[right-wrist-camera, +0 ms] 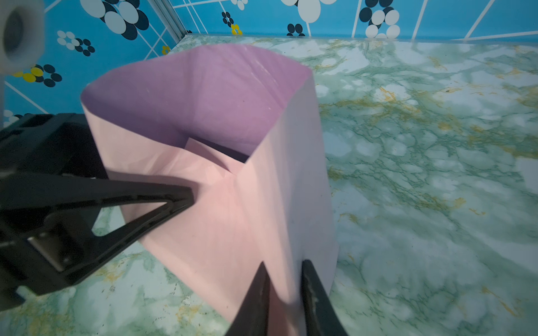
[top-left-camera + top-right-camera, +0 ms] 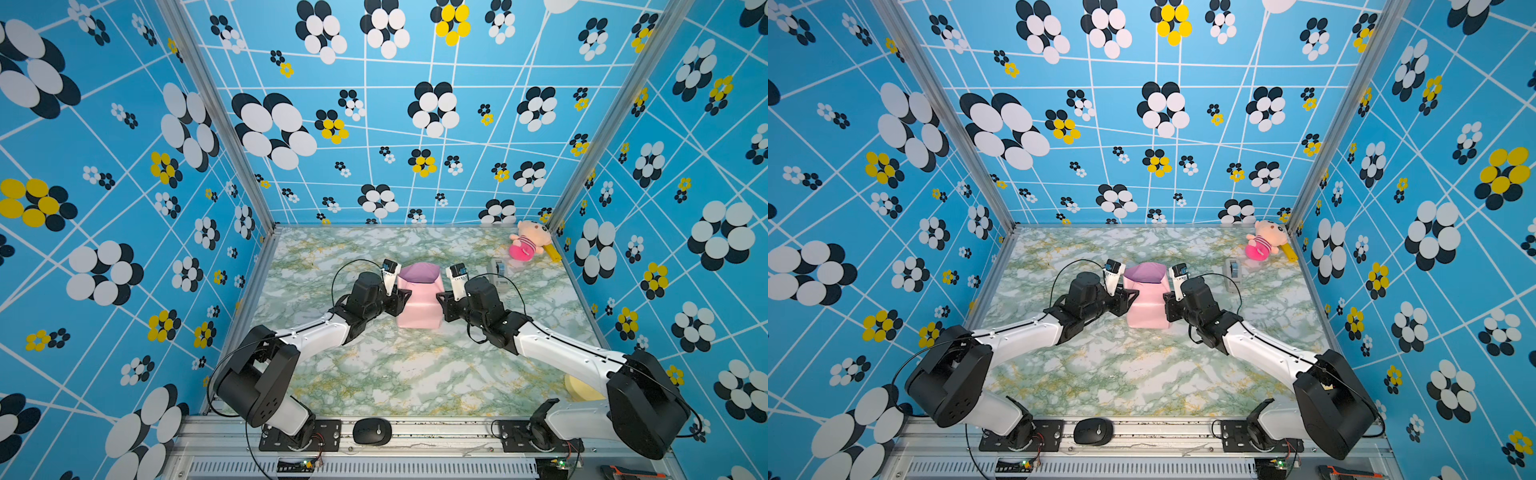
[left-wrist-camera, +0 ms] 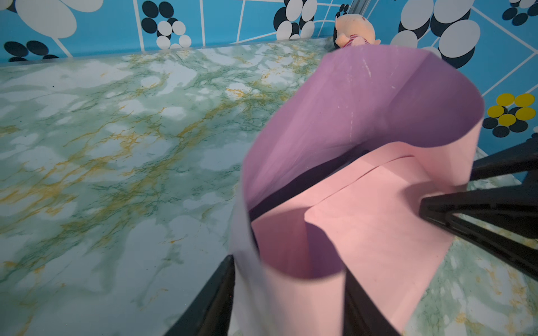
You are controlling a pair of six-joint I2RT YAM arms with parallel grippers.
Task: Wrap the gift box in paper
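The paper (image 2: 419, 303) stands mid-table as an upright sleeve in both top views, pale pink outside and lilac inside (image 2: 1144, 272). The gift box shows only as a dark strip deep inside the sleeve (image 3: 305, 180) (image 1: 233, 152). My left gripper (image 2: 405, 297) (image 3: 288, 270) is at the sleeve's left side, shut on a curled fold of paper that fills the space between its fingers. My right gripper (image 2: 441, 298) (image 1: 285, 263) is at the right side, its two fingers pinching the sleeve's pink corner edge.
A pink plush toy (image 2: 528, 245) and a yellow stick (image 2: 555, 253) lie in the back right corner. A grey tape dispenser (image 2: 498, 270) stands just behind the right wrist. A cream round thing (image 2: 577, 386) sits under the right arm.
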